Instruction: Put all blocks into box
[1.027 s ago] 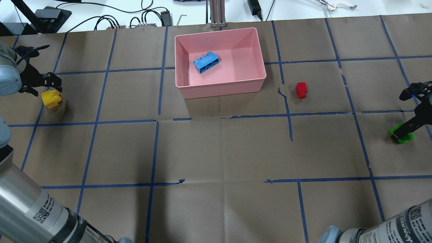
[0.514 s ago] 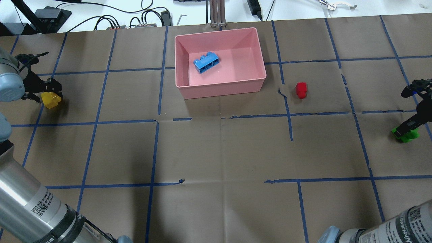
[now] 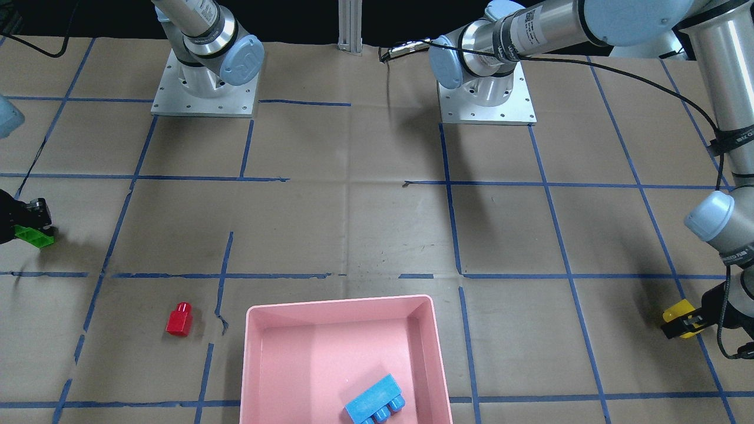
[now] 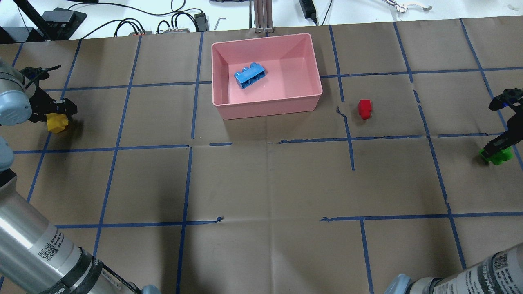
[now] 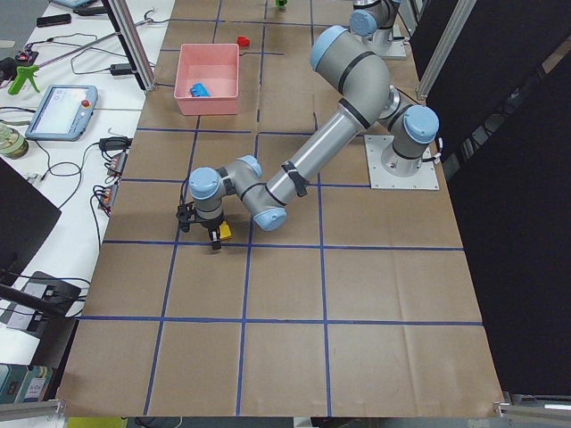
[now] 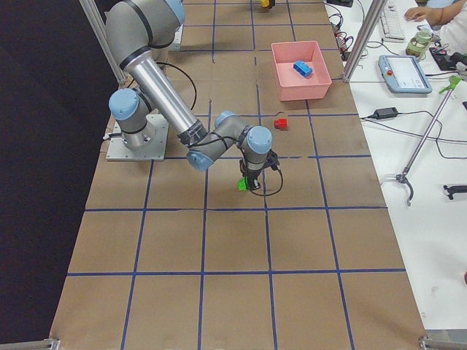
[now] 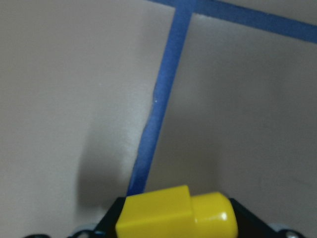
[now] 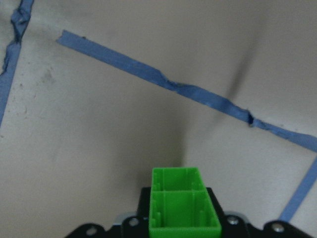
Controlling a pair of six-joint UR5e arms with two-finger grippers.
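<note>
My left gripper (image 4: 57, 117) is closing on the yellow block (image 4: 55, 123) at the table's far left. The block fills the bottom of the left wrist view (image 7: 173, 213), low over the paper. My right gripper (image 4: 496, 149) is shut on the green block (image 4: 497, 157) at the far right. It also shows in the right wrist view (image 8: 182, 206). The red block (image 4: 364, 108) lies on the table to the right of the pink box (image 4: 265, 109). The light-blue block (image 4: 249, 75) lies inside the box on its side.
Brown paper with blue tape grid lines covers the table. Cables and power supplies (image 4: 171, 24) lie beyond the far edge. A metal post (image 4: 263, 16) stands just behind the box. The two arm bases (image 3: 203, 88) are at the robot's side.
The left gripper has begun to close over the yellow block and shifted it slightly left. The right gripper has carried the green block right and a little farther away.
</note>
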